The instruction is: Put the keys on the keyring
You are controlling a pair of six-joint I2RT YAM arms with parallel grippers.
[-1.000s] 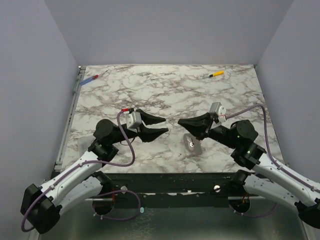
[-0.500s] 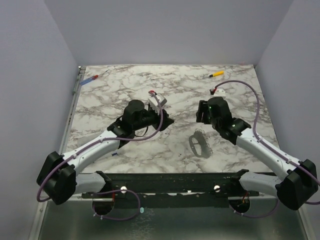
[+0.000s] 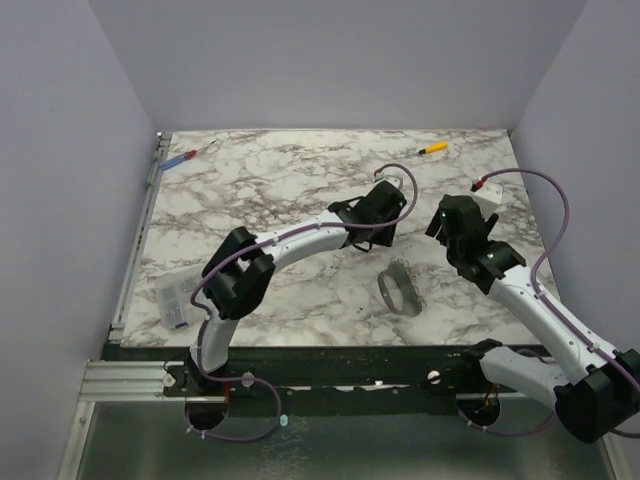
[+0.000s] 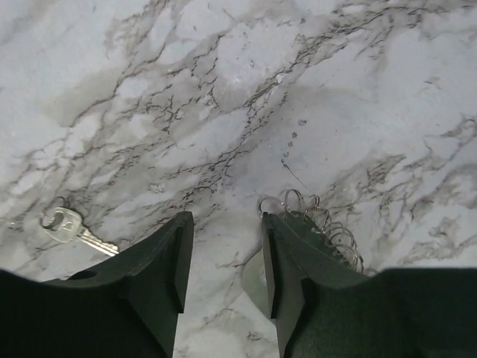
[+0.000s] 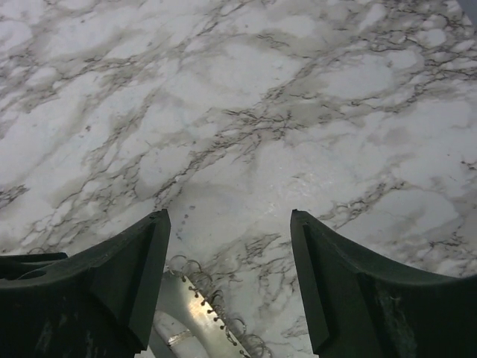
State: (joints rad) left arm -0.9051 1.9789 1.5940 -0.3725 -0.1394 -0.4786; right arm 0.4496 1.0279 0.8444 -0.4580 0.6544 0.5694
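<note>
- Marble tabletop (image 3: 250, 190), both arms reaching out over the middle of it; the left arm stretches way across toward the right one.
- The keyring lies as a pale grey piece with wire loops flat on the tabletop, toward the front edge, just in front of both arm ends and roughly between them.
- Left fingers (image 4: 160, 268) are spread with a moderate gap and nothing pinched. In the wrist view, a row of thin wire loops (image 4: 317, 216) from the keyring peeks out right beside one fingertip. Can't tell if it's touching.
- There's also a lone key (image 4: 74, 231) lying flat on the marble, off to the other side of those fingers and apart from the keyring.
- Right fingers (image 5: 335, 276) are spread wide and holding nothing. The keyring shows low in the gap between them, a shiny flat piece with loops along its edge.
- Other stuff: a clear plastic parts box (image 3: 177, 298) near the left edge, a blue-and-red tool (image 3: 185, 157) at the far left corner, and a yellow-handled tool (image 3: 432, 148) along the far edge. All are well apart from the keyring.
</note>
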